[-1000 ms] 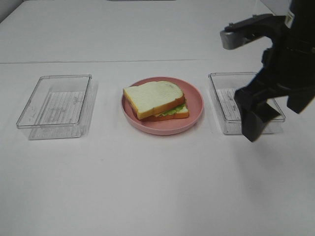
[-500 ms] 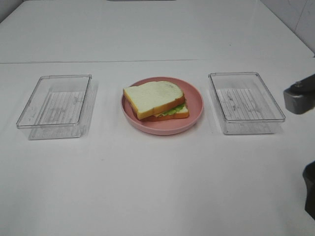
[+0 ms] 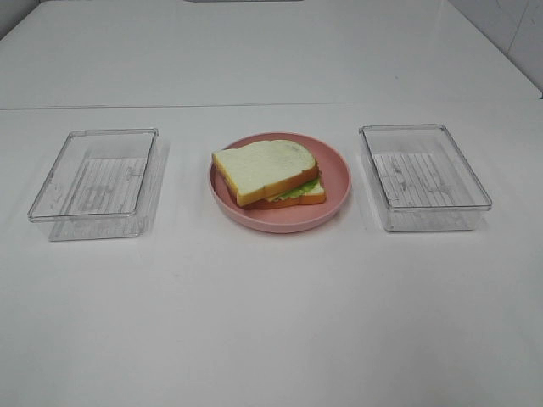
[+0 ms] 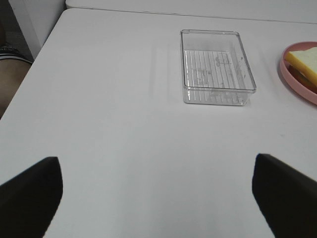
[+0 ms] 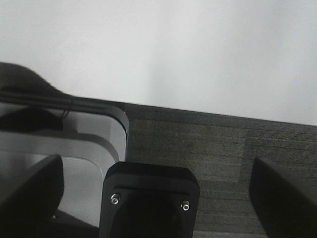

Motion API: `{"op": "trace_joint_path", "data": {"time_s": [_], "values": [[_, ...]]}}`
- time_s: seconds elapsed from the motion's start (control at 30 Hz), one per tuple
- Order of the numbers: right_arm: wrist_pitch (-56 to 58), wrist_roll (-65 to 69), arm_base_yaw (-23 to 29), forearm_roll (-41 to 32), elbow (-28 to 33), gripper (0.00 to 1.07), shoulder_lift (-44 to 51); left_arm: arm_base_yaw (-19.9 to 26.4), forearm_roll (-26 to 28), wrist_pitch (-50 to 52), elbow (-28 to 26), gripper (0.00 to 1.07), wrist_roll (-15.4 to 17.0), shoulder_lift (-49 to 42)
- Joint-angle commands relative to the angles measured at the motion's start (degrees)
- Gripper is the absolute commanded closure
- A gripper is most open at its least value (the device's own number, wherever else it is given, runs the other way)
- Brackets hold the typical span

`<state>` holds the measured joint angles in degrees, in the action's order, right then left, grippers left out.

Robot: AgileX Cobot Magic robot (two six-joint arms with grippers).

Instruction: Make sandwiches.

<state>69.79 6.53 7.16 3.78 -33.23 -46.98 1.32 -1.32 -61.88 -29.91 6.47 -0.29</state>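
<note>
One sandwich (image 3: pixel 270 174) sits assembled on the pink plate (image 3: pixel 335 182), between two bare clear trays (image 3: pixel 95 182) (image 3: pixel 424 175) on the white surface (image 3: pixel 271 314). It looks finished to me. My left gripper (image 4: pixel 158 191) and right gripper (image 5: pixel 158 191) are spread wide, holding nothing.

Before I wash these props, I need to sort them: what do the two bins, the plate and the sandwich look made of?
The two bins: clear hard plastic, glossy, since the table shows through ribbed floors. The plate: pink, smooth and matte, probably plastic, possibly ceramic. The sandwich: likely toy foam or soft plastic, with uniform matte bread and a flat green leaf edge.
</note>
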Motion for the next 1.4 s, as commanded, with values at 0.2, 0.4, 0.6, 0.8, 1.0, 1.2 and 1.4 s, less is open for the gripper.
{"op": "trace_joint_path", "data": {"time_s": [0.2, 0.4, 0.6, 0.8, 1.0, 1.2, 1.4], "values": [[-0.11, -2.29, -7.39, -0.74, 2.75, 0.09, 17.65, 0.06, 0.23, 0.52, -0.06, 0.1, -0.17, -0.06], [-2.23, -5.21, -7.39, 0.0, 4.01, 0.09, 33.63, 0.06, 0.23, 0.52, -0.06, 0.1, -0.17, -0.06], [-4.35, -9.0, -7.39, -0.86, 4.87, 0.09, 45.09, 0.06, 0.23, 0.52, -0.06, 0.1, -0.17, -0.06], [-6.53, -8.71, -7.22, -2.41, 7.1, 0.09, 48.99, 0.06, 0.23, 0.52, -0.06, 0.1, -0.17, -0.06], [-6.76, -8.37, -7.28, -3.15, 7.28, 0.09, 49.27, 0.06, 0.23, 0.52, -0.06, 0.1, -0.17, -0.11], [-6.76, -8.37, -7.28, -3.15, 7.28, 0.09, 49.27, 0.06, 0.23, 0.52, -0.06, 0.1, -0.17, -0.11], [-6.76, -8.37, -7.22, -3.15, 7.28, 0.09, 49.22, 0.06, 0.23, 0.52, -0.06, 0.1, -0.17, -0.11]]}}
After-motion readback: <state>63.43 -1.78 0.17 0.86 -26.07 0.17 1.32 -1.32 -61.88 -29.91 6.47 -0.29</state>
